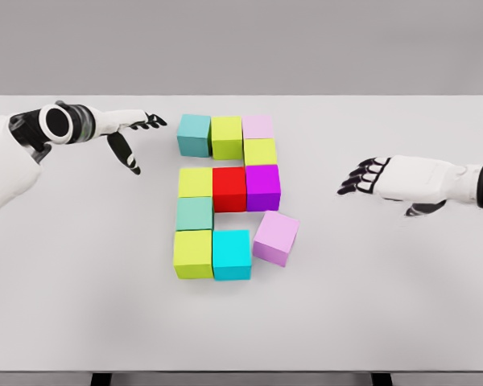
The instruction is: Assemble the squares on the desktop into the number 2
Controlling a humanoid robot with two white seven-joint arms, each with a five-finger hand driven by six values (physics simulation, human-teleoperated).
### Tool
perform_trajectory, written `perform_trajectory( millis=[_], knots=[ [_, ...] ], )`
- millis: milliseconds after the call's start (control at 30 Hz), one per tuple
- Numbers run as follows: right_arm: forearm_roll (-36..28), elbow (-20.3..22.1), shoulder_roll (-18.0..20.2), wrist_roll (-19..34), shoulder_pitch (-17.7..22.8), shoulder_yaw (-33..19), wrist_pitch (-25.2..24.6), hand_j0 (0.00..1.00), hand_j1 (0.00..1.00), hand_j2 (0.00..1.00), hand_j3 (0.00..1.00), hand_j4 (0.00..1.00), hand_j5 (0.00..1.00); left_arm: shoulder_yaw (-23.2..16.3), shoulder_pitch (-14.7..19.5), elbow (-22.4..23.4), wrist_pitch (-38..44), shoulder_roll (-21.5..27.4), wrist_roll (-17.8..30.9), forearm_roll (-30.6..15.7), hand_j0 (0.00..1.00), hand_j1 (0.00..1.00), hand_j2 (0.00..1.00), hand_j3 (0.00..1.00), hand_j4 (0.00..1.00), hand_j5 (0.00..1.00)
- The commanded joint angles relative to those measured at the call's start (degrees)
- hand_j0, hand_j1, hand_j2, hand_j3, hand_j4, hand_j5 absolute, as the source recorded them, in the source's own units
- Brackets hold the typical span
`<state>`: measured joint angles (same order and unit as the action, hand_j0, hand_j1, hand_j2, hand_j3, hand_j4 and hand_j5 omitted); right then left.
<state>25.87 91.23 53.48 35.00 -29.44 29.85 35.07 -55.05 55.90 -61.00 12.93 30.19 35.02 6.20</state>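
Several coloured cubes sit grouped mid-table. The top row is a teal cube (194, 133), a lime cube (226, 137) and a pale pink cube (258, 126), with a yellow-green cube (260, 152) under the pink one. The middle row holds a yellow-green cube (196, 182), a red cube (229, 189) and a purple cube (262, 187). Below come a teal cube (195, 213), a lime cube (193, 254) and a cyan cube (232, 254). A lilac cube (275, 238) lies turned askew beside the cyan one. My left hand (137, 137) hovers open left of the top row. My right hand (362, 177) is open, right of the purple cube.
The white table (386, 305) spreads wide around the cubes, its front edge near the bottom of the view and its back edge against a grey wall.
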Motion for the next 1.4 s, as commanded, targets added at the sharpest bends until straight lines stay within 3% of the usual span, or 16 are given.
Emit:
perform_trajectory(
  millis=[0, 200, 233, 267, 333, 433, 667, 867, 933, 1167, 1367],
  knots=[
    [-2.49, -5.09, 0.13, 0.00, 0.00, -4.89, -0.07, 1.00, 1.00, 1.00, 1.00, 1.00, 1.00, 0.03, -0.09, 0.01, 0.07, -0.22, -0.02, -0.05, 1.00, 1.00, 1.00, 1.00, 1.00, 1.00],
    [-3.11, -4.57, -1.63, 0.00, 0.35, -2.08, -0.07, 1.00, 1.00, 1.00, 1.00, 1.00, 1.00, -0.05, -0.09, 0.01, -0.01, -0.31, -0.02, 0.04, 1.00, 1.00, 1.00, 1.00, 1.00, 1.00],
    [-5.90, -4.74, -1.54, 0.00, 0.44, -2.17, -0.07, 1.00, 1.00, 1.00, 1.00, 1.00, 1.00, 0.03, -0.09, 0.01, -0.01, -0.48, -0.02, -0.05, 1.00, 1.00, 1.00, 1.00, 1.00, 1.00],
    [-12.49, -5.18, -1.36, 0.00, 0.61, -1.99, -0.07, 1.00, 1.00, 1.00, 1.00, 1.00, 1.00, -0.05, -0.17, -0.08, -0.10, -0.57, -0.02, -0.05, 1.00, 1.00, 1.00, 1.00, 1.00, 1.00],
    [-31.83, -8.08, -1.19, 0.00, 0.79, -1.90, -0.07, 1.00, 1.00, 1.00, 1.00, 1.00, 1.00, -0.05, -0.88, -0.25, -0.89, -0.48, -0.02, -0.14, 1.00, 1.00, 1.00, 1.00, 1.00, 1.00],
    [-40.63, -5.97, -2.86, 0.00, -1.14, 0.12, -0.07, 1.00, 1.00, 1.00, 1.00, 1.00, 1.00, -0.05, -0.88, -0.43, -1.16, -0.31, -0.02, -0.14, 1.00, 1.00, 1.00, 1.00, 1.00, 1.00],
    [-42.22, -5.89, -2.95, 0.00, 1.23, 0.47, -0.07, 1.00, 1.00, 1.00, 1.00, 1.00, 1.00, -0.05, -0.88, -0.43, -4.32, -0.57, -0.02, -0.14, 1.00, 1.00, 1.00, 1.00, 1.00, 1.00],
    [-54.17, -5.19, -2.59, 0.00, 8.26, 0.64, -0.07, 1.00, 1.00, 1.00, 1.00, 1.00, 1.00, -0.05, -0.88, -0.43, -4.94, -0.57, -0.02, -0.14, 1.00, 1.00, 1.00, 1.00, 1.00, 1.00],
    [-56.27, -2.02, -2.24, 0.00, 8.53, 2.13, -0.07, 1.00, 1.00, 1.00, 1.00, 1.00, 1.00, -0.05, -0.97, -0.43, -5.20, -0.66, -0.02, -0.23, 1.00, 1.00, 1.00, 1.00, 1.00, 1.00],
    [-56.90, -1.49, -2.24, 0.00, 8.35, 8.64, -0.07, 1.00, 1.00, 1.00, 1.00, 1.00, 1.00, -0.05, -0.97, -0.43, -6.25, -0.57, -0.02, -0.23, 1.00, 1.00, 1.00, 1.00, 1.00, 1.00],
    [-56.81, -0.88, -2.24, 0.00, 8.17, 9.96, -0.07, 1.00, 1.00, 1.00, 1.00, 1.00, 1.00, -0.05, -1.05, -0.78, -7.49, -0.48, -0.02, -0.23, 1.00, 1.00, 1.00, 1.00, 1.00, 1.00]
  ],
)
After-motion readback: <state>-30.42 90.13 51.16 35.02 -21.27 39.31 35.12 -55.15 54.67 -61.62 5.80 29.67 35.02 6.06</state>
